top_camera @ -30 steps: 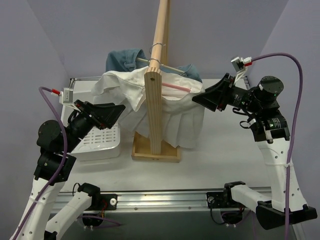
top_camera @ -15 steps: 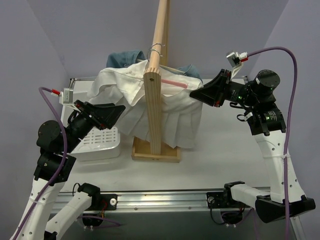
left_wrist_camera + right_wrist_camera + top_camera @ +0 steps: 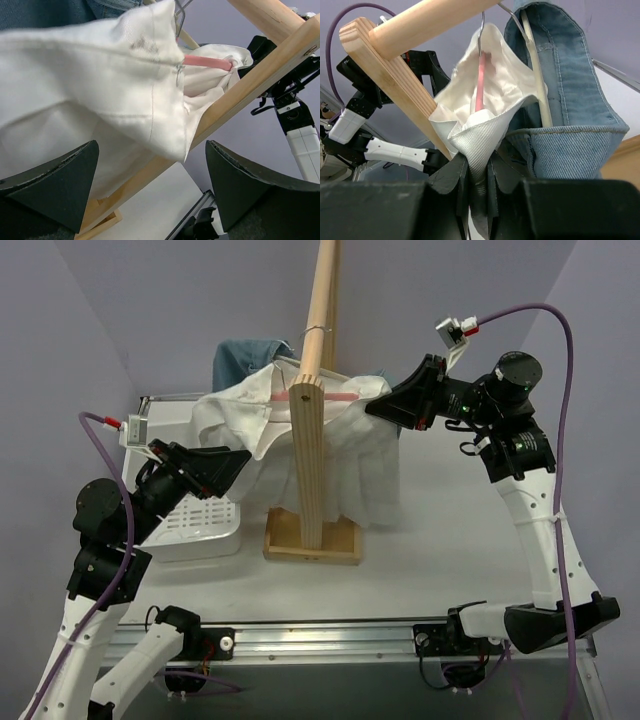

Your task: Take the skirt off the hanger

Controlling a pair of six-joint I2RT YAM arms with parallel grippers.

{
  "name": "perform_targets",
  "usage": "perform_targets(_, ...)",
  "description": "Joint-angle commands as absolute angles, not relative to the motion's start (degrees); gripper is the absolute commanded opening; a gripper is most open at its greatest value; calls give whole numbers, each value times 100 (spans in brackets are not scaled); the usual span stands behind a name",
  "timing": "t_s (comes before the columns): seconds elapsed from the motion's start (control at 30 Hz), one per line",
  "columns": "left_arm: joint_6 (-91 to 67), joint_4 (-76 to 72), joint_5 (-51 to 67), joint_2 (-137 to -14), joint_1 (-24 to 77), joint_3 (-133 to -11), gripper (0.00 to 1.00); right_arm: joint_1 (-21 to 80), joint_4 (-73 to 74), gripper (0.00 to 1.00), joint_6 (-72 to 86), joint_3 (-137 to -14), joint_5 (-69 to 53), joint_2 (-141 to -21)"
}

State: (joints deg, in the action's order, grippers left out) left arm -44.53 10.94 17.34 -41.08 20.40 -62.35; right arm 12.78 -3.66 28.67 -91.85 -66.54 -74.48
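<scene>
1. Step in hand, as judged: working the skirt [image 3: 345, 455] off the right end of the pink hanger [image 3: 338, 397].
2. The right fingers [image 3: 451, 181] are shut tight on a fold of the skirt's white cloth. The pinch sits just below the hanger's bar, close beside the blue denim garment [image 3: 570, 100] on its off-white hanger [image 3: 536, 75].
3. The left fingers [image 3: 55, 182] stand spread wide and hold nothing. The skirt's left side hangs just ahead of and above them, apart from both.
4. The skirt is draped over the hanger, which hooks on the rail of the wooden rack [image 3: 308, 465]. The rack stands on the surface.
5. Recommended: draw the pinched cloth outward along the bar and past its rounded end, not straight down. A downward pull would likely tilt the hanger or slide its hook along the rail.
6. Recommended: bring the left fingers in to steady the hanger's left end or take the free cloth.
7. Whether any clip grips the waistband cannot be told; check before pulling hard.
</scene>
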Motion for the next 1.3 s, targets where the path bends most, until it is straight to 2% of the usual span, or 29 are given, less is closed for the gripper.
perform_targets(0.0,-4386,1055,1679,-4148,2021,-6521,96,1327,-1107,0,3120,-9597,-6838,-7462)
perform_targets(0.17,-4088,1247,1670,-4271,2021,-6855,96,1397,-1090,0,3085,-9431,-6856,-7515)
perform_targets(0.33,-3806,1722,1573,-4709,2021,-7714,97,1468,-1063,0,2971,-9115,-6794,-7436)
perform_targets(0.7,-4237,1836,1749,-5791,2013,-8824,97,1784,-1872,0,3243,-8280,-6671,-7365)
perform_targets(1.2,-4017,1820,1705,-6108,2013,-8824,100,2144,-2153,0,3524,-8508,-6566,-7392)
perform_targets(1.23,-3990,1785,1792,-6108,2013,-8816,94,2153,-2145,0,3524,-8508,-6557,-7392)
perform_targets(1.27,-3955,1723,1871,-6108,2013,-8807,92,2153,-2127,0,3516,-8508,-6539,-7383)
